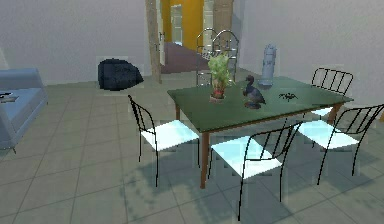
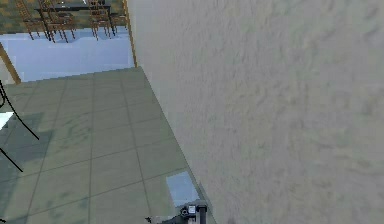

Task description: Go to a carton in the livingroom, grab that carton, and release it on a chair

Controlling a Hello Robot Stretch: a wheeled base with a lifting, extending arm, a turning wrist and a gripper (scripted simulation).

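Where the jaws peek over the bottom edge, close beside the wall (image 2: 270, 110), load cannot be told.

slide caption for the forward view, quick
Green table with wire chairs around it, potted plant on top, doorway behind.

A table (image 1: 262, 104) is standing centre right in the forward view, with chairs (image 1: 165, 132) sitting around it and a potted plant (image 1: 219, 76) resting on it. A sofa (image 1: 14, 108) is lying at the left edge, and a doorway (image 1: 186, 28) is opening behind the table.
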